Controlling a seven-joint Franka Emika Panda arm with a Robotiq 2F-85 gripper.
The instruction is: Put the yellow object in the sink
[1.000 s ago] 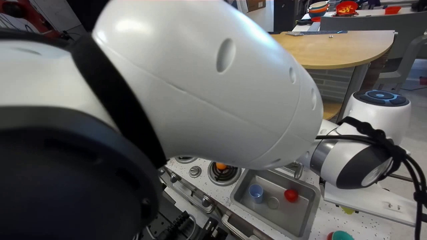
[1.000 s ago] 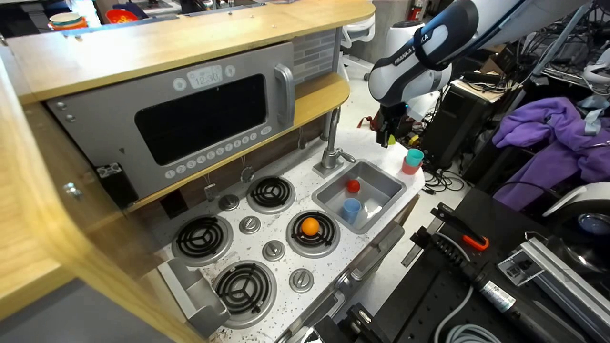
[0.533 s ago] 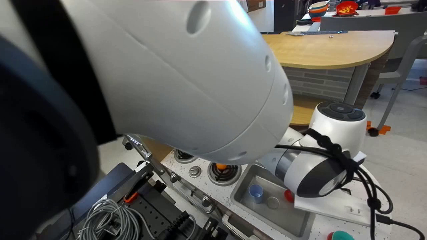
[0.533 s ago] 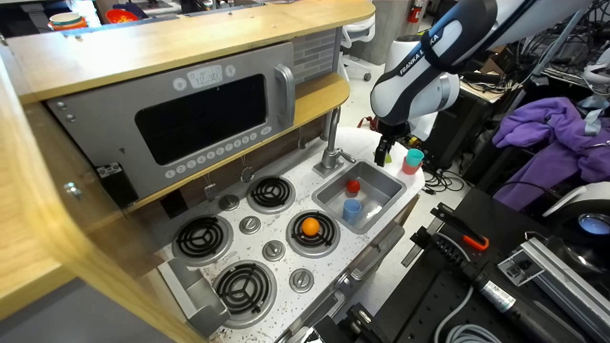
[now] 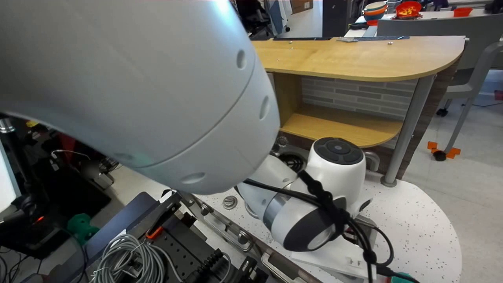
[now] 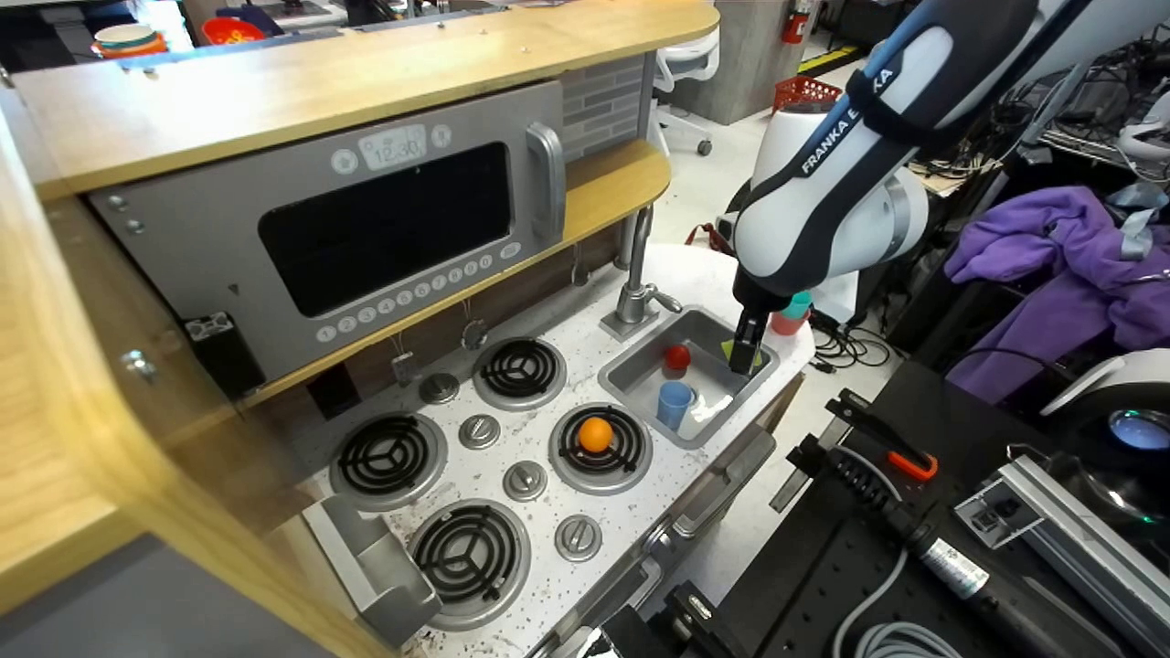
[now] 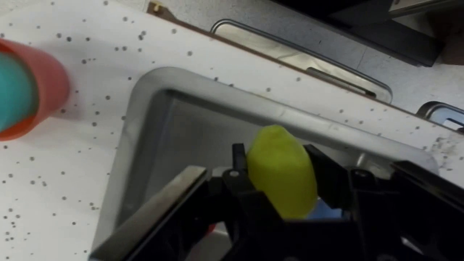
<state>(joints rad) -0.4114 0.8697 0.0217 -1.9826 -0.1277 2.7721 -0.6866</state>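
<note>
The yellow object (image 7: 282, 174) is rounded with a tapered tip. It sits between both fingers of my gripper (image 7: 277, 159), which is shut on it. Behind it in the wrist view is the grey metal sink (image 7: 224, 95). In an exterior view my gripper (image 6: 746, 352) points down over the right end of the sink (image 6: 640, 382), with a bit of the yellow object (image 6: 728, 349) showing beside the fingers. The height above the sink floor is hard to tell. In an exterior view (image 5: 310, 220) the arm hides the gripper, the yellow object and most of the sink.
In the sink are a red ball (image 6: 677, 356) and a blue cup (image 6: 675, 405). A faucet (image 6: 634, 306) stands at its back edge. A teal cup (image 7: 16, 90) in a red cup (image 7: 54, 79) stands beside it. An orange ball (image 6: 595, 435) lies on a burner.
My gripper has carried the yellow object from over the counter's far end to over the sink. The arm has swung across and covers the sink in an exterior view.
</note>
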